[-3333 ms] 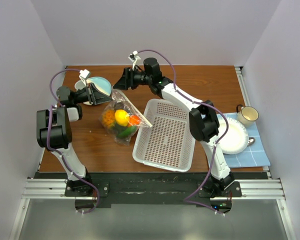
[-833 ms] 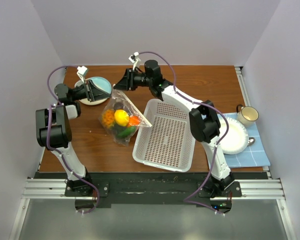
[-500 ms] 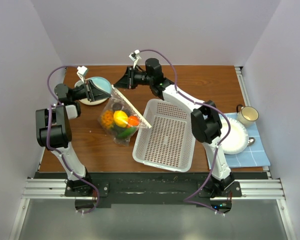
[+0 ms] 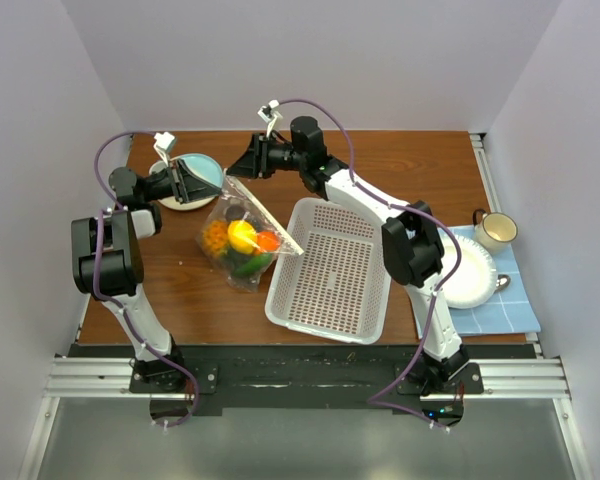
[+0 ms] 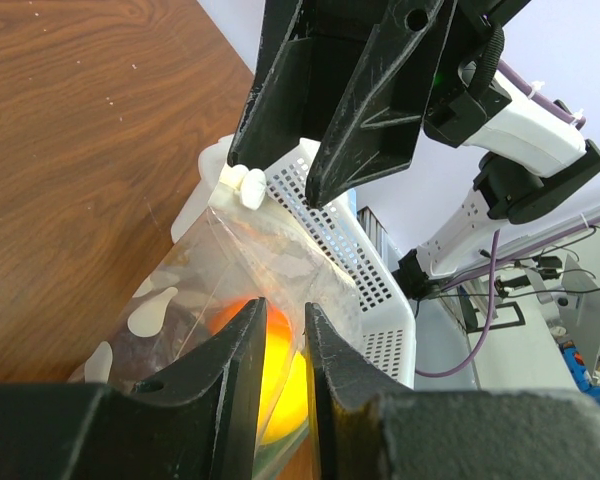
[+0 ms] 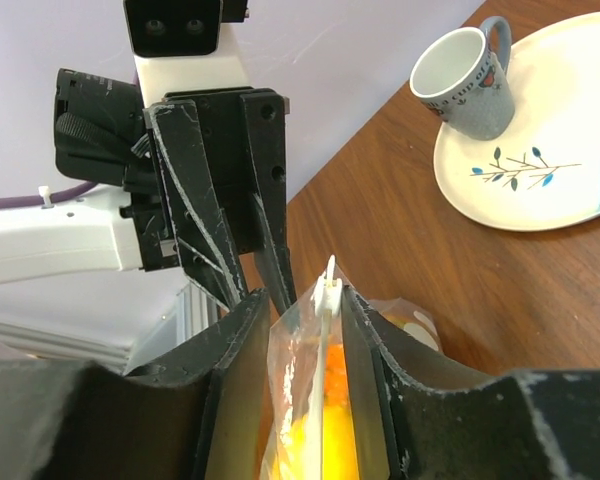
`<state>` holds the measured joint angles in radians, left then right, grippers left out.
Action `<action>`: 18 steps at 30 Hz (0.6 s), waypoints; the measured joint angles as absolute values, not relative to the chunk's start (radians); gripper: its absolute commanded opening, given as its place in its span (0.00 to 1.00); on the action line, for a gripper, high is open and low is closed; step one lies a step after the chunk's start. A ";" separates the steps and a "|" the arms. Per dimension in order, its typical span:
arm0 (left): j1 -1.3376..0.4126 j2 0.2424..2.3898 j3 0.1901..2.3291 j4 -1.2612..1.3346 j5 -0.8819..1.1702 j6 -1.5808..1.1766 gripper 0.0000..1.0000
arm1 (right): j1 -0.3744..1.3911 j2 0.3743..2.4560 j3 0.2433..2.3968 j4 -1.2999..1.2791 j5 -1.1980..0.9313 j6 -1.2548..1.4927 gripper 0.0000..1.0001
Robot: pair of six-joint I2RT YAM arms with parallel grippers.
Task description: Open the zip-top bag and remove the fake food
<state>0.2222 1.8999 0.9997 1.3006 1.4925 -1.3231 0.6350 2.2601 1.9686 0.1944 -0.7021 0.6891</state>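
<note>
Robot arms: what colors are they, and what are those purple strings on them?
The left arm and right arm are white with chunky black joints. The purple strings are cables, one looping along each arm. The left gripper and right gripper are black, each with two flat, pointed fingers.

Clear bag (image 4: 231, 206), white-dotted, around yellow, orange and green food (image 4: 242, 236). White perforated basket (image 4: 330, 290). Brown wood-grain table (image 4: 400, 160). Blue checked cloth (image 4: 502, 310).

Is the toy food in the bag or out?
In. The fake food, orange, yellow and green, shows through the clear zip-top bag.
</note>
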 measured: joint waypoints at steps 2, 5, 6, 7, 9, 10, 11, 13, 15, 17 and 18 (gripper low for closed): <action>0.222 1.900 1.000 1.301 1.493 -1.324 0.27 | 0.635 2.260 1.969 0.195 -0.702 0.690 0.32; 0.222 1.900 1.000 1.301 1.493 -1.324 0.27 | 0.635 2.260 1.969 0.196 -0.702 0.696 0.27; 0.222 1.900 1.000 1.301 1.493 -1.324 0.27 | 0.636 2.260 1.969 0.196 -0.702 0.697 0.27; 0.222 1.900 1.000 1.301 1.493 -1.324 0.27 | 0.637 2.260 1.969 0.196 -0.702 0.700 0.27; 0.222 1.900 1.000 1.301 1.493 -1.324 0.27 | 0.640 2.260 1.969 0.196 -0.702 0.702 0.25; 0.222 1.900 1.000 1.301 1.493 -1.324 0.27 | 0.642 2.260 1.969 0.197 -0.702 0.703 0.25; 0.222 1.900 1.000 1.301 1.493 -1.324 0.27 | 0.644 2.260 1.969 0.197 -0.702 0.704 0.25; 0.222 1.900 1.000 1.301 1.493 -1.324 0.26 | 0.649 2.260 1.970 0.196 -0.702 0.704 0.26; 0.222 1.900 1.000 1.301 1.493 -1.324 0.26 | 0.653 2.260 1.971 0.196 -0.702 0.705 0.30; 0.222 1.900 1.000 1.301 1.493 -1.324 0.26 | 0.655 2.260 1.971 0.196 -0.702 0.705 0.29; 0.222 1.900 1.000 1.301 1.493 -1.324 0.26 | 0.656 2.260 1.971 0.196 -0.702 0.706 0.28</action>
